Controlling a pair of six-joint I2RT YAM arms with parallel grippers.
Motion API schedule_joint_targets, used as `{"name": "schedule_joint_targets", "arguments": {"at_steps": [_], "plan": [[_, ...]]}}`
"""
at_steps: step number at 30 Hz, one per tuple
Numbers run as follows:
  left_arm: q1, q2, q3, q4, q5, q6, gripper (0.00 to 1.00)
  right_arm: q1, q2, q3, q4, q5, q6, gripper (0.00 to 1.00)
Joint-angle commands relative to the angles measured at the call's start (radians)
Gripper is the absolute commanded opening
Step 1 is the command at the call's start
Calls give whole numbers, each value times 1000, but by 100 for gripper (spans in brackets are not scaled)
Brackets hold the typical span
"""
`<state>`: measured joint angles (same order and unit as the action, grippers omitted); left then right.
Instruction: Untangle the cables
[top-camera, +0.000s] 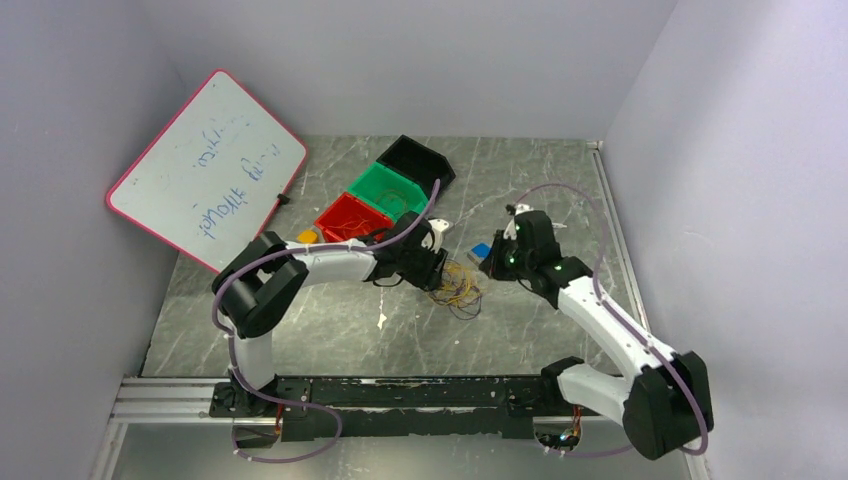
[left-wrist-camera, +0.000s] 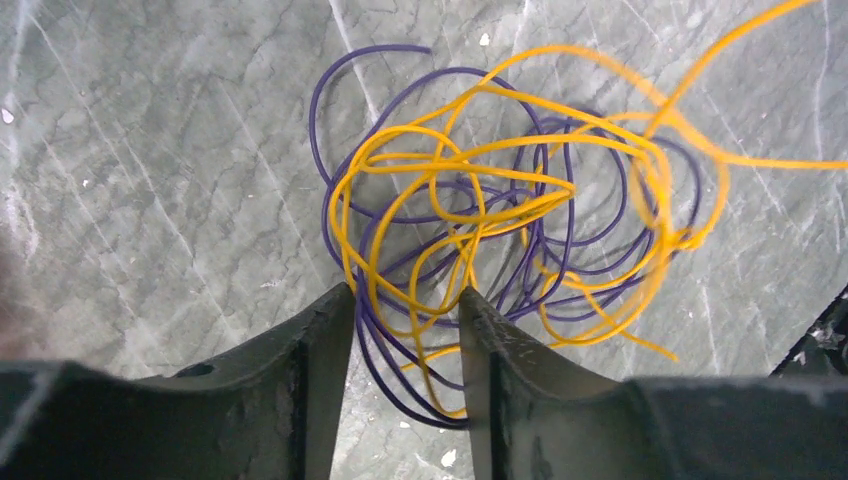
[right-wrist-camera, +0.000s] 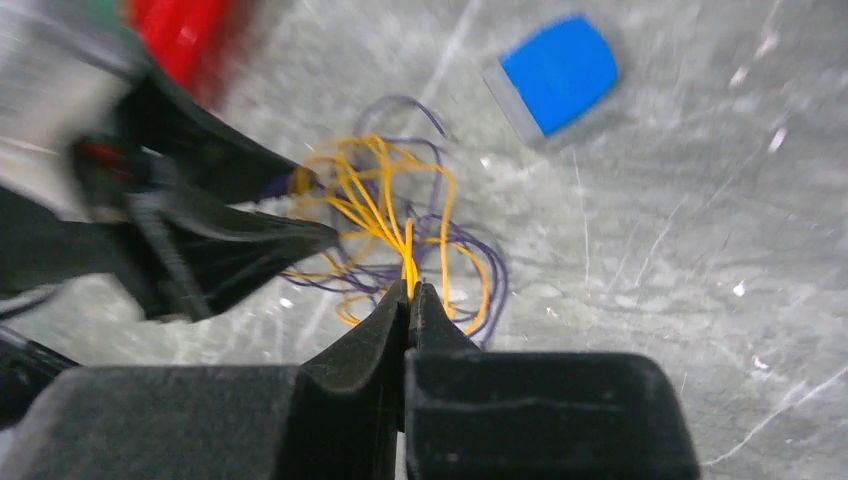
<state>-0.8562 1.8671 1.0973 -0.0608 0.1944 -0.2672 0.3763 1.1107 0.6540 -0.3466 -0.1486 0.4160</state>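
Right claw (right-wrist-camera: 410, 300) is pressed together on a yellow cable (right-wrist-camera: 408, 255). Left claw (left-wrist-camera: 405, 300) stands half spread astride purple cable (left-wrist-camera: 313, 115) loops (not gripping, apparently). The cables (top-camera: 458, 285) lie clumped mid-table (top-camera: 330, 340). They look light, limp and springy, so take one colour at an outer loop.

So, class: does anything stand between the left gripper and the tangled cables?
Nothing visible does. The left gripper straddles purple and yellow strands of the cables, with no other object in the gap.
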Motion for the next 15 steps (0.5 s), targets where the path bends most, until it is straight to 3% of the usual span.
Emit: {"name": "schedule_joint_targets", "arguments": {"at_steps": [1,9,15], "plan": [[-14,33,-19,42,-8,-7,44,4,-85,140,-50,27,-22,0],[-18,43,-37,54,-17,-6,33,4,-161,421,-160,110,-56,0],[-20,44,-39,53,-17,1,19,4,-165,625,-190,205,-110,0]]}}
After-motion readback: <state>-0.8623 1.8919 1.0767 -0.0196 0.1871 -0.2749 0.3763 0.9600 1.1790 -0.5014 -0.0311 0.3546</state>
